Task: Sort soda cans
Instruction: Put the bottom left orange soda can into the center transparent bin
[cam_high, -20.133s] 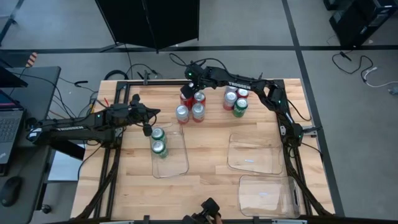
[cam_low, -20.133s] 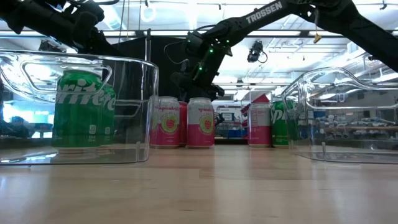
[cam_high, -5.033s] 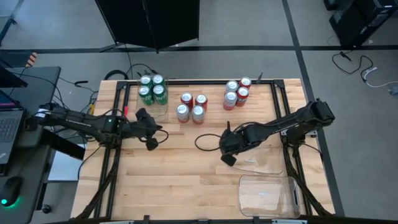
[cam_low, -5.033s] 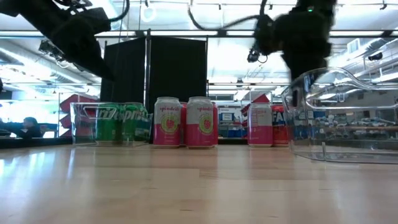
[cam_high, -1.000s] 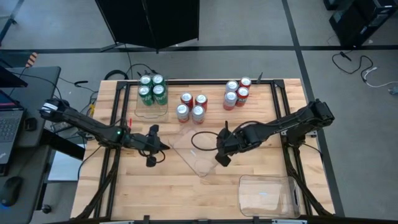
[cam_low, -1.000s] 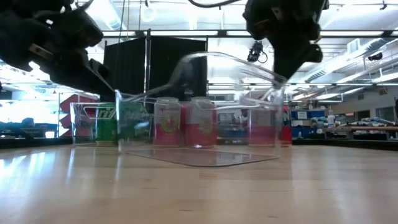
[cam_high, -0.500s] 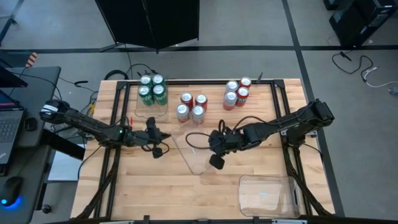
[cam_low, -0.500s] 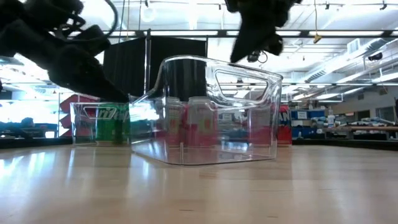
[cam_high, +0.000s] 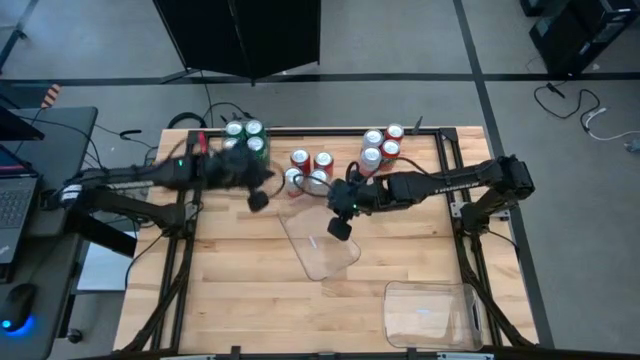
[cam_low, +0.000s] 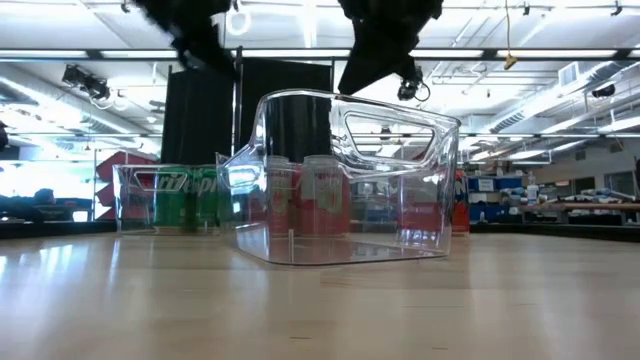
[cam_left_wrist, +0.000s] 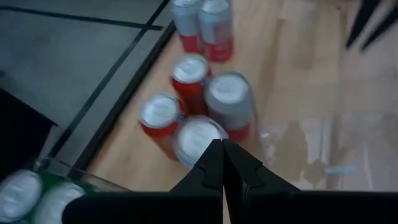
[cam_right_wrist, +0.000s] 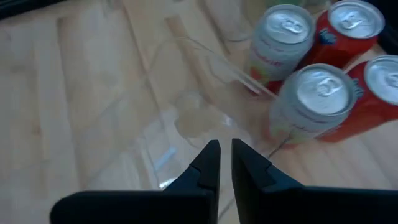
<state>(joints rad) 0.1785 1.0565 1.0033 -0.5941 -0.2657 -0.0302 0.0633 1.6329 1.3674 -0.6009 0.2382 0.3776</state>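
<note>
Two grippers are seen flanking the middle cluster of four upright soda cans (cam_high: 307, 171) at the table's far edge. Left gripper (cam_high: 257, 199) is held above the table just left of that cluster, fingers pressed together, nothing held; green cans (cam_high: 243, 140) are already seen in the far-left tray (cam_high: 222, 175). Right gripper (cam_high: 340, 226) is placed just right and near-side of the cluster, over the empty clear tray (cam_high: 322, 250), fingers a slit apart, nothing pinched. Can axes are vertical, so a side-on grasp is judged necessary. Both grippers are judged about equally near. Another can group (cam_high: 379, 148) is seen far right.
</note>
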